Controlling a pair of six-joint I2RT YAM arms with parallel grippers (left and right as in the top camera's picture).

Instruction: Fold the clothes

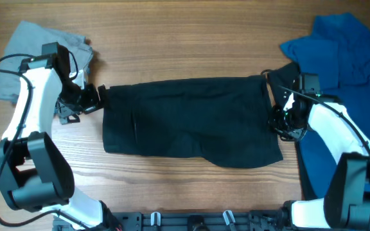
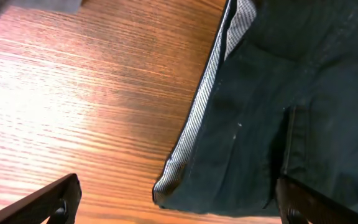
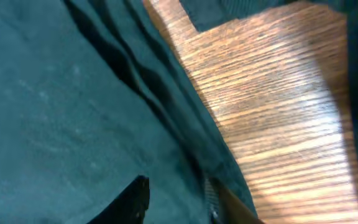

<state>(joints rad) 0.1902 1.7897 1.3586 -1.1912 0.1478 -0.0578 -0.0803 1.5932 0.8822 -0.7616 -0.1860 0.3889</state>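
The black shorts [image 1: 191, 119] lie flat on the middle of the table [image 1: 191, 186]. At their left edge the left gripper [image 1: 95, 96] gapes wide, holding nothing. At the right hem the right gripper [image 1: 281, 120] has its fingers [image 3: 132, 199] closer together with cloth between them; I cannot tell whether they grasp it.

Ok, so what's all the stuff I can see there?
shorts: one, black, spread flat mid-table
crumpled cloth: one, grey, far left corner
heaped cloth: one heap, blue, right side
table: one, brown wood, under everything
left arm: one, white and black, at the shorts' left edge
right arm: one, white and black, at the shorts' right edge
left fingers: two, black, wide apart, either side of the waistband end
right fingers: dark, at the shorts' edge
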